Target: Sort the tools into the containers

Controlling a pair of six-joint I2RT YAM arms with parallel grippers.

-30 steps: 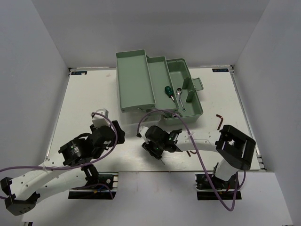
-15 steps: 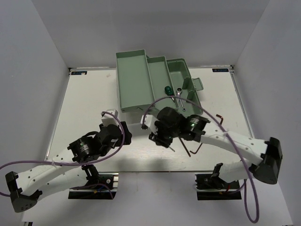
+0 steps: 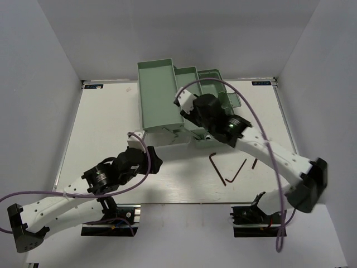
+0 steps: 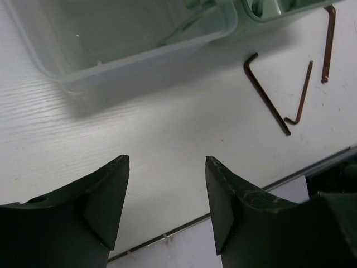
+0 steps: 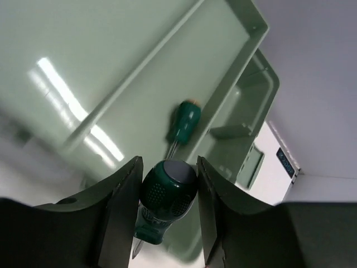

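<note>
**While the right hand hangs a screwdriver over the toolbox, the hex keys wait on the bench**

Since the right hand (image 5: 167, 167) is pinched on the green handle of a screwdriver (image 5: 166, 195), the coming drop turns on what lies beyond it. The butt end leads and the blade points back toward the wrist. Just ahead lies the middle tray (image 5: 184, 72) of the toolbox (image 3: 159, 95). A second screwdriver (image 5: 183, 124) already lies there, its long axis along the tray's length. Releasing here would likely land the pair together.

The left hand (image 4: 167, 167) is spread and empty, low over the bench (image 4: 139, 128) just in front of the toolbox. Three hex keys (image 4: 266, 94) lie flat ahead and to its right, two of them nearly touching, the third apart. With the right hand occupied, the left seems better placed to take them.
</note>
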